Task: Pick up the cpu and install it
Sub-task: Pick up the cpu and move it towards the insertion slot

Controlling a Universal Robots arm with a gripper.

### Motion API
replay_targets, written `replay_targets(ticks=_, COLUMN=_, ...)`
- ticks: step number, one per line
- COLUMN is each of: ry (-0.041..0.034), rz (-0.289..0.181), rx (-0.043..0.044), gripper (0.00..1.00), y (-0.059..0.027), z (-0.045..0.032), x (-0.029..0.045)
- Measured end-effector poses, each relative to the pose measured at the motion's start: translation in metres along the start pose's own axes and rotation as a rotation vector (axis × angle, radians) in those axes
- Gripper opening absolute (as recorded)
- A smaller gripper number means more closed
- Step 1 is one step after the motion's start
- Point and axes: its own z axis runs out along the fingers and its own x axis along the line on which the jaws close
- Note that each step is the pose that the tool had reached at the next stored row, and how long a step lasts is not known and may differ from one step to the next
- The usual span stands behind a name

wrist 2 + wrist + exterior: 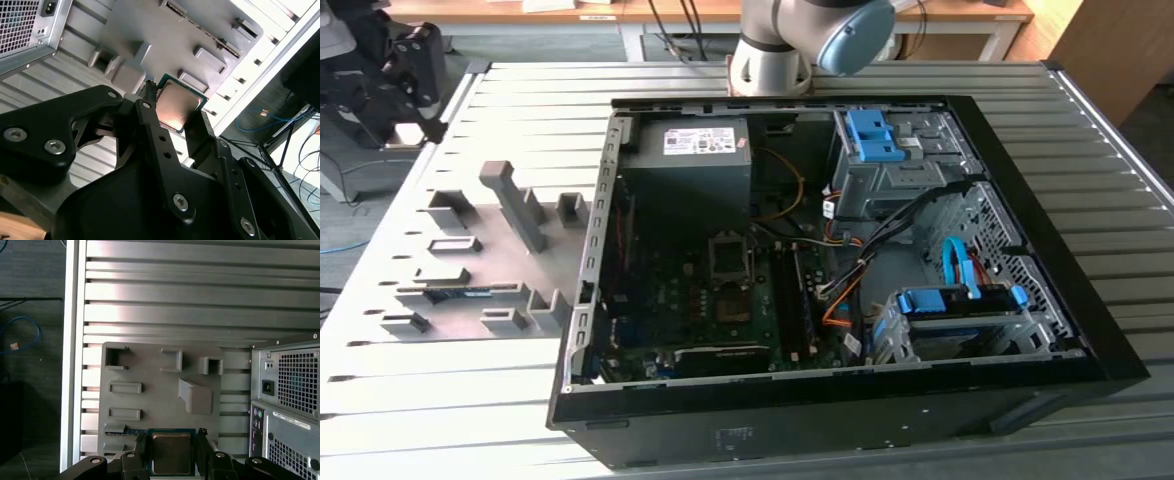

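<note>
Second wrist view — gripper [175, 101] clamped on cpu [177, 111] | held above grey tray [150, 30] — pc case [30, 30] nr tray

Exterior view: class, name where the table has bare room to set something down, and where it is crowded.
Free: the slatted metal table between the grey fixture plate and the far edge, and the near corner at the exterior view's left. Crowded: inside the open black computer case, packed with cables and boards.

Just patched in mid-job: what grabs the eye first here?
The cpu, pale metal top showing, sits clamped in the hand in both wrist views, above the grey parts tray. In the exterior view the open computer case lies on the slatted table, motherboard exposed.
</note>
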Motion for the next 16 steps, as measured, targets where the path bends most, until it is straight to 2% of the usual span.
replay_targets(ticks=16, ry=0.0002, rz=0.0, rx=0.0002, gripper=0.47, y=-0.0003, z=0.0007, x=-0.0263)
